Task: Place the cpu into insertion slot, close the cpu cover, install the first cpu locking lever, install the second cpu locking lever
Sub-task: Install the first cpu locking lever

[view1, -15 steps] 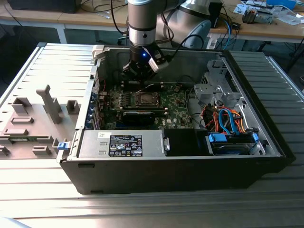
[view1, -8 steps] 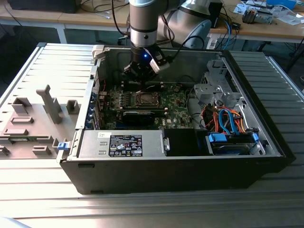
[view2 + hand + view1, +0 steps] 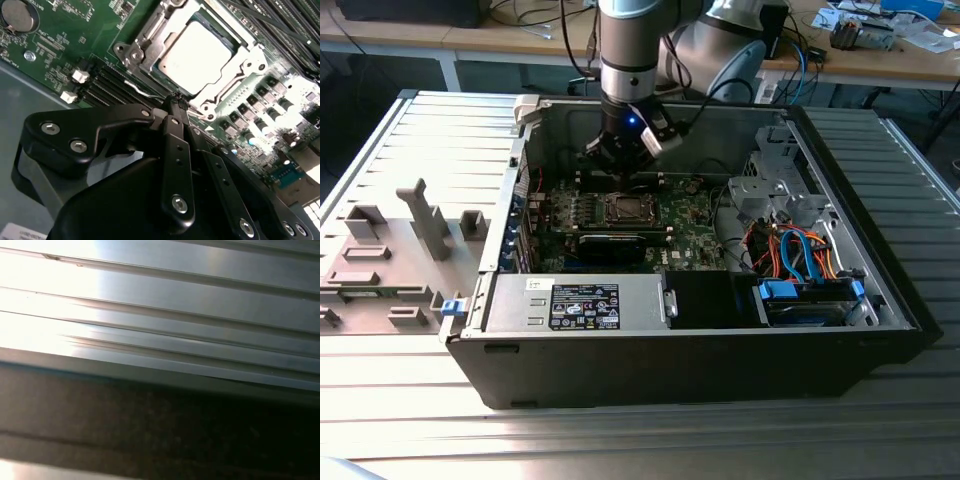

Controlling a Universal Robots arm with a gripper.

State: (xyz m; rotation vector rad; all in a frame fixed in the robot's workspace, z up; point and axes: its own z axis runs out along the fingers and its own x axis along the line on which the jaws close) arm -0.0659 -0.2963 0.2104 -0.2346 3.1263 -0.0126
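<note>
My gripper [image 3: 176, 102] hangs inside the open computer case [image 3: 720, 380], low over the motherboard [image 3: 690, 225] and just beside the insertion slot [image 3: 625, 208]. In the second wrist view my two black fingers [image 3: 175, 150] meet at their tips — they are pressed together with nothing visible between them. The tips sit right at the edge of the socket's metal frame, close to a thin wire lever [image 3: 142, 91] that runs along that side; whether I actually touch the lever I cannot make out, since my own fingers cover the spot.

The cpu [image 3: 196, 54] already lies in the insertion slot, its pale silver face up and washed out by glare. The cpu cover [image 3: 145, 42] lies down around it as a silver frame, its far corner cut off by the picture's edge. Whether the cover is locked I cannot tell.

In the exterior view my arm [image 3: 632, 50] hides the back of the board, and the socket shows as a small dark square with a bright rim. A grey power supply box [image 3: 575, 305] fills the front of the case, and blue and orange cables [image 3: 800, 255] bunch on the exterior view's right. The first wrist view shows ribbed metal strips [image 3: 175, 300] above a dark band — too blurred to identify further.
</note>
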